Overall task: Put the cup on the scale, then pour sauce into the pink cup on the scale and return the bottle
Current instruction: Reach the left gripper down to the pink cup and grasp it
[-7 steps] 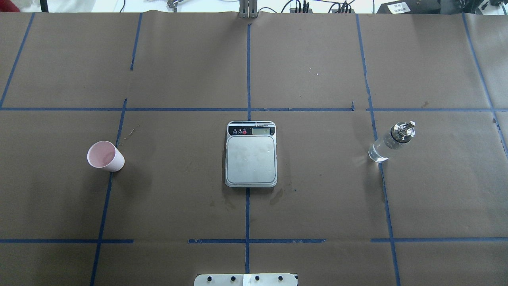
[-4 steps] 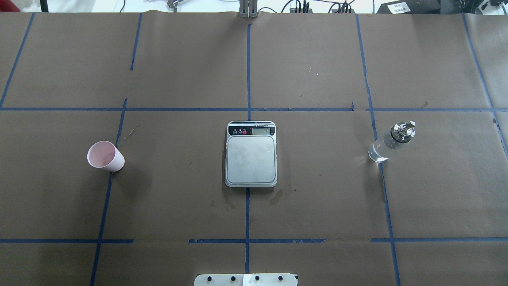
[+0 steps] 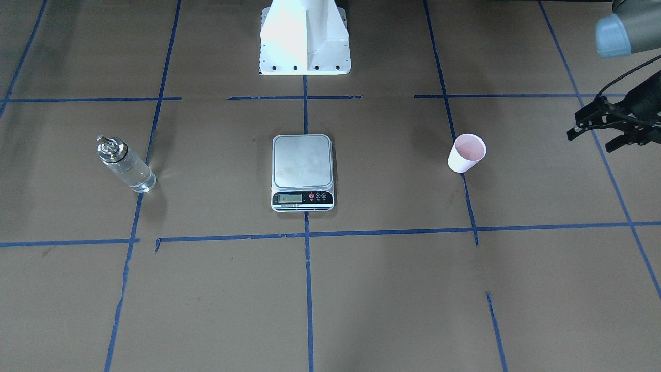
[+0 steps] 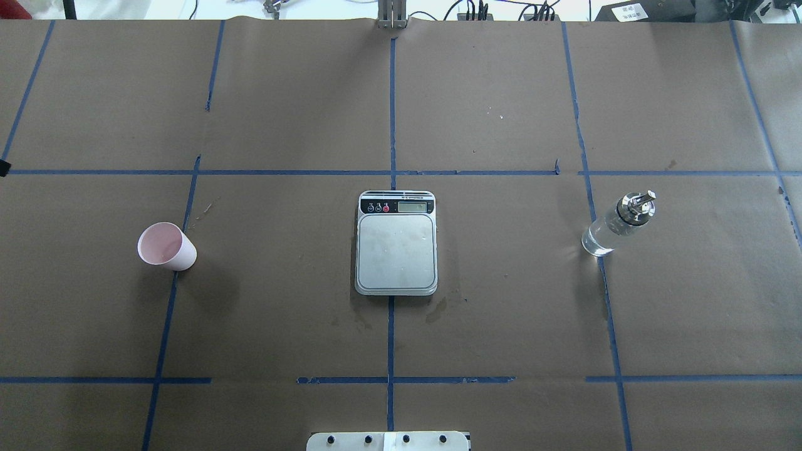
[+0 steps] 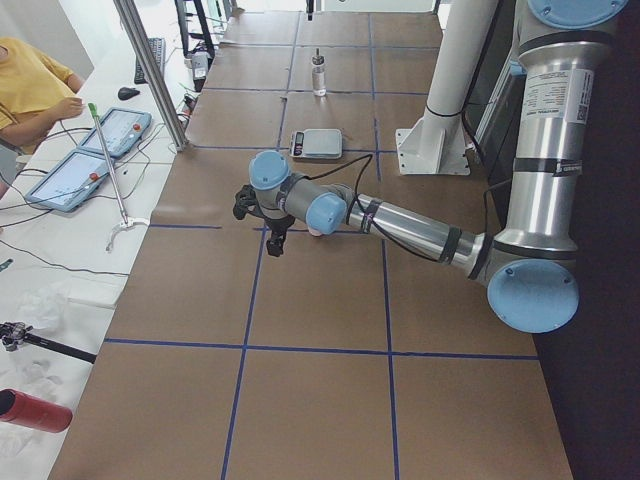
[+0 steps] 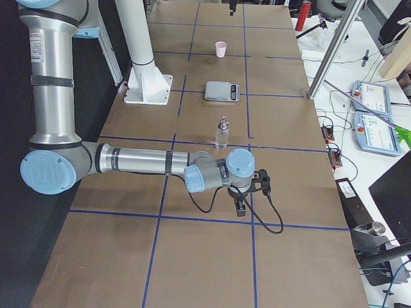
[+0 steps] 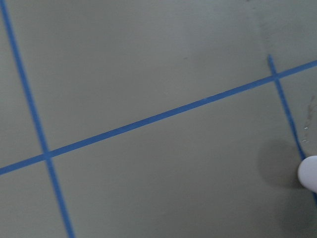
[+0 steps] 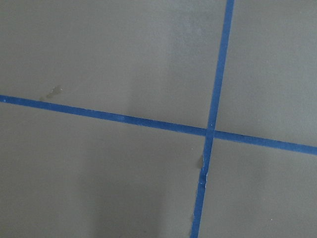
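Note:
The pale pink cup (image 4: 166, 246) stands upright on the brown paper at the robot's left, also in the front-facing view (image 3: 467, 153); its rim shows at the left wrist view's right edge (image 7: 309, 173). The scale (image 4: 396, 243) lies at mid-table with a bare steel plate (image 3: 302, 161). The clear glass bottle (image 4: 617, 224) with its silver spout stands at the robot's right (image 3: 125, 165), clear sauce inside. My left gripper (image 3: 590, 142) hovers open and empty, well outboard of the cup. My right gripper (image 6: 247, 192) shows clearly only in the exterior right view, short of the bottle; I cannot tell its state.
The white robot base (image 3: 304, 41) stands at the table's near edge. Blue tape lines (image 4: 391, 172) grid the paper. A seated person (image 5: 30, 85), tablets (image 5: 95, 150) and a slanted metal post (image 5: 150, 70) are along the operators' side.
A black tip of my left gripper has come into the overhead view's left edge. Cup, scale and bottle have not moved.

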